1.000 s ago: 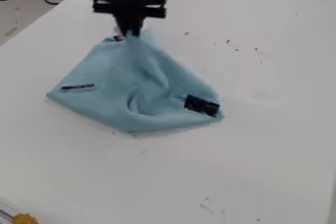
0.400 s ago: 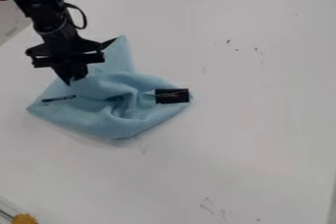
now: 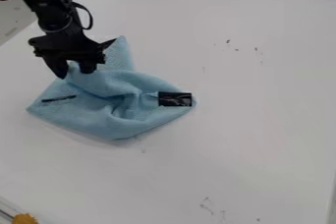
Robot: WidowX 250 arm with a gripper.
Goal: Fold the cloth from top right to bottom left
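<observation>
My gripper (image 3: pixel 75 72) is at the upper left, over the upper left part of the cloth, its two fingertips spread apart. The light blue cloth (image 3: pixel 111 120) lies bunched on the table, with a raised fold just below and right of the fingertips. One corner points up behind the gripper and another points left. A black patch marks the cloth's right end, and a thin black strip lies near its left corner.
The white table (image 3: pixel 230 159) carries small dark marks at the upper right and bottom. An orange-yellow object (image 3: pixel 25 218) sits in the bottom left corner. Cables and dark items lie beyond the table's upper left edge.
The gripper went left and down, drawing cloth with it, then rose slightly and opened. The cloth shifted left and bunched up, with one corner now pointing up.
</observation>
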